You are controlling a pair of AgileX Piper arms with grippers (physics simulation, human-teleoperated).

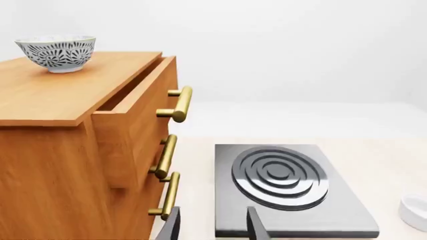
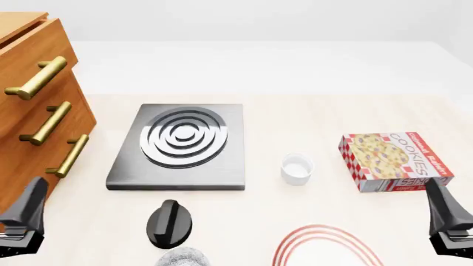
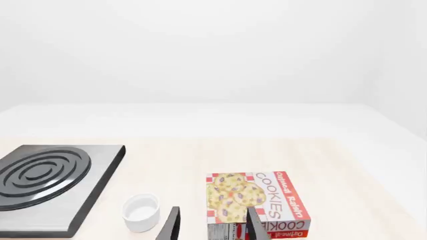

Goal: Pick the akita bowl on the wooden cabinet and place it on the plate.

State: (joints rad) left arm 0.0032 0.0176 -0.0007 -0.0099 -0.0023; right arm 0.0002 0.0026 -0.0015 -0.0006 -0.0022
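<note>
The wooden cabinet (image 1: 60, 130) at the far left shows orange-brown wood with fine grain and a smooth satin face; its three bar handles (image 2: 46, 128) look like brushed brass with a soft sheen. The akita bowl (image 1: 56, 51) on top looks like glazed ceramic, smooth and faintly glossy. The stove plate (image 2: 179, 147) is matt grey metal with shinier silver rings. The small cup (image 2: 297, 168) looks like plain white ceramic. The cookie box (image 2: 394, 160) is printed cardboard. The desk (image 2: 296, 111) is pale, matt wood. The plate (image 2: 325, 246) is smooth white.
</note>
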